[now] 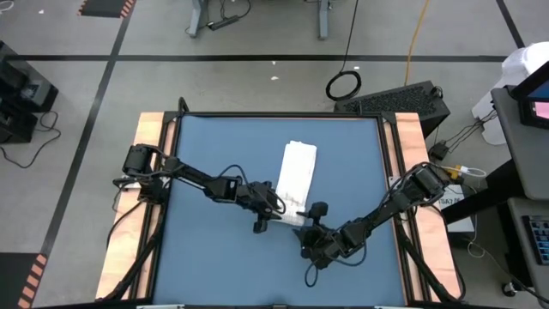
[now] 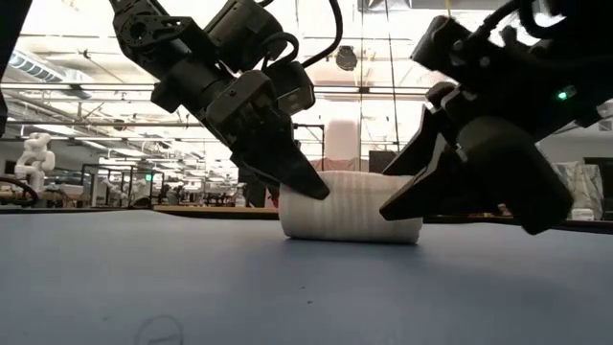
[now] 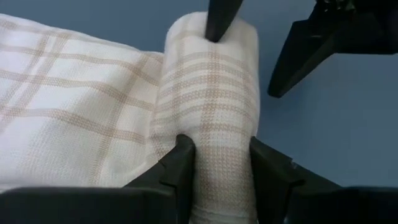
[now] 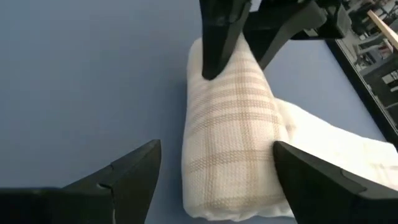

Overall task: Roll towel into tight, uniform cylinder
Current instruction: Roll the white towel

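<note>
My left hand [image 3: 217,165] is clamped on the near end of the towel's rolled part, one finger [image 3: 180,168] on each side of the roll, pressing into the cloth. In the high view my left arm reaches in from the worktop's left edge to the roll [image 1: 292,215].

The towel [image 1: 298,176] lies near the middle of the blue worktop [image 1: 214,146]. It is white with thin tan-grey check lines and partly rolled: the roll [image 2: 350,208] sits at the end nearest my arms, and the flat unrolled strip runs away from the roll toward the far edge. In the low view the roll rests on the worktop as a short cylinder, its ends fairly even.

My right hand [image 4: 217,171] is at the other end of the roll, fingers spread wide, gripping nothing. One finger [image 4: 127,174] is over bare worktop just beside the roll; the other [image 4: 317,174] is over the flat part of the towel on the roll's far side. I can't tell if it touches the cloth. My right arm comes in from the worktop's right edge.

Wooden rails [image 1: 153,137] border the worktop on the left and right.
</note>
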Controlling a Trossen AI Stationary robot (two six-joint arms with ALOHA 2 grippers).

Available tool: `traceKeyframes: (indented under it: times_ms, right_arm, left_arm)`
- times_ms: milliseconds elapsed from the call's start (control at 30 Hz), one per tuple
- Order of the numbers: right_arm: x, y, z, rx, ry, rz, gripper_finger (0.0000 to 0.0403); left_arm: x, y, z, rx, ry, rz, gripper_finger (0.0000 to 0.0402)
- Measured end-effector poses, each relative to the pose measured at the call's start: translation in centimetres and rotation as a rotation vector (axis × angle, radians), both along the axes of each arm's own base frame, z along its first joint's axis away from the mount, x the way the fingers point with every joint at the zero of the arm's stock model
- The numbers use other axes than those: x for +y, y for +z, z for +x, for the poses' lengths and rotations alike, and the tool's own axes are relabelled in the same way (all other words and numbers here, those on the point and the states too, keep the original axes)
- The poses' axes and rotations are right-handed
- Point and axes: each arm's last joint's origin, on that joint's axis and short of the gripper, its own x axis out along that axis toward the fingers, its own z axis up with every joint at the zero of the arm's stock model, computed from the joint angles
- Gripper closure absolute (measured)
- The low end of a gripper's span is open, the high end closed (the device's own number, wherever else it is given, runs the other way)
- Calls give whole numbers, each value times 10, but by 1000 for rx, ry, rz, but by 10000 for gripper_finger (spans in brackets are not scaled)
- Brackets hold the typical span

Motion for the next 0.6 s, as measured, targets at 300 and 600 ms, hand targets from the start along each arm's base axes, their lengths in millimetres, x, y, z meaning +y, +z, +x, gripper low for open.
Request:
traceKeyframes:
  times_ms: [300, 600]
  right_arm:
    - [-15, -4, 2, 41, -99, 128, 103]
    - [-27, -8, 3, 71, -184, 258, 103]
  left_arm:
    - [0, 2, 2, -38, 23, 23, 276]
    - [-13, 15, 0, -130, 73, 267, 201]
